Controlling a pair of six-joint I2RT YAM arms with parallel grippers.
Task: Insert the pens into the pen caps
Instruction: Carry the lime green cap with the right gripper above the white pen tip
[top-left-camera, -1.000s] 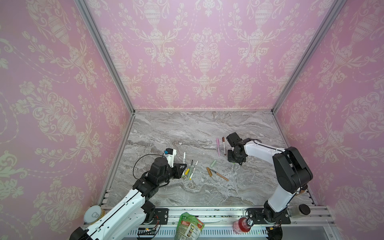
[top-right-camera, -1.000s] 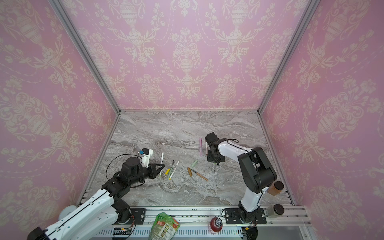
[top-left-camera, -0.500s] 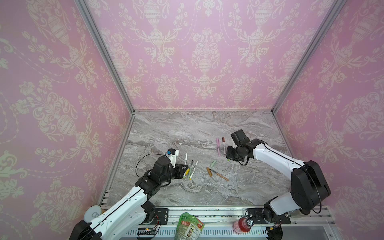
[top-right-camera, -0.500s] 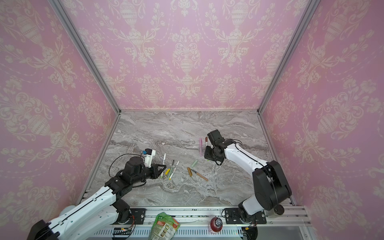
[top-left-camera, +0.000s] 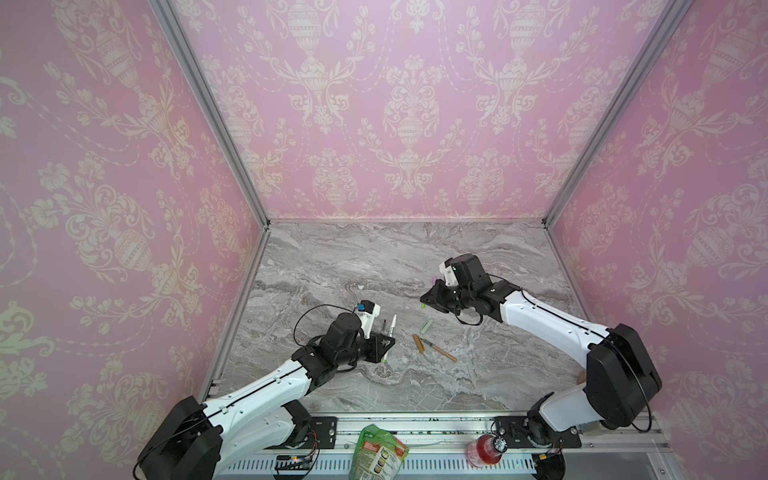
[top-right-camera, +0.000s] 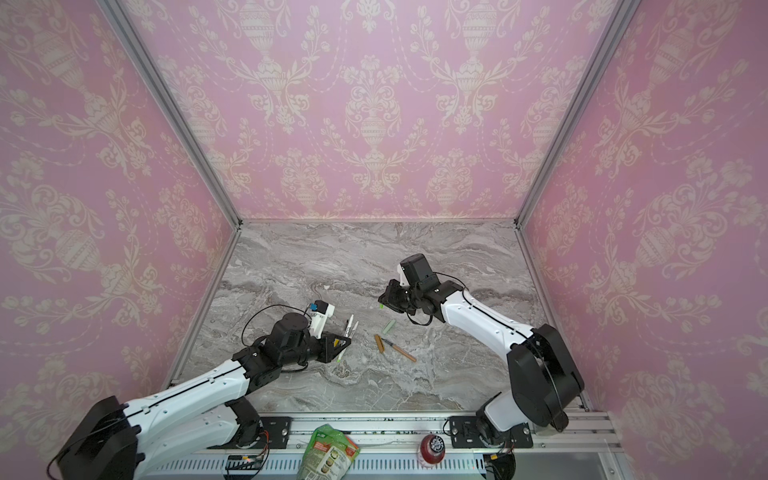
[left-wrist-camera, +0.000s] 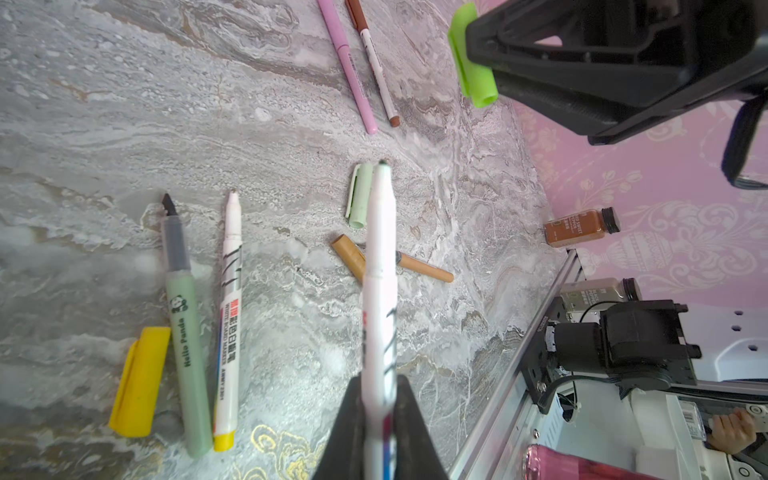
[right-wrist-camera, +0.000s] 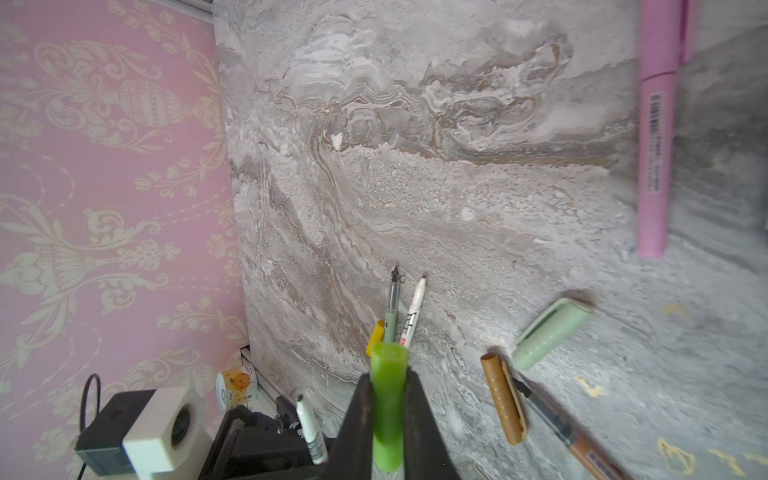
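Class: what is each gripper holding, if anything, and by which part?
The left gripper clamps a white pen by the rear of its barrel, tip free. The right gripper clamps a lime green cap across its body, one end sticking out.

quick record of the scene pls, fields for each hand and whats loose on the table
left hand: shut on white pen, tip bare
right hand: shut on lime green cap
loose caps: yellow cap, pale green cap, tan cap
uncapped on table: pale green pen, yellow-ended white pen, tan pen
capped: pink pen, brown pen
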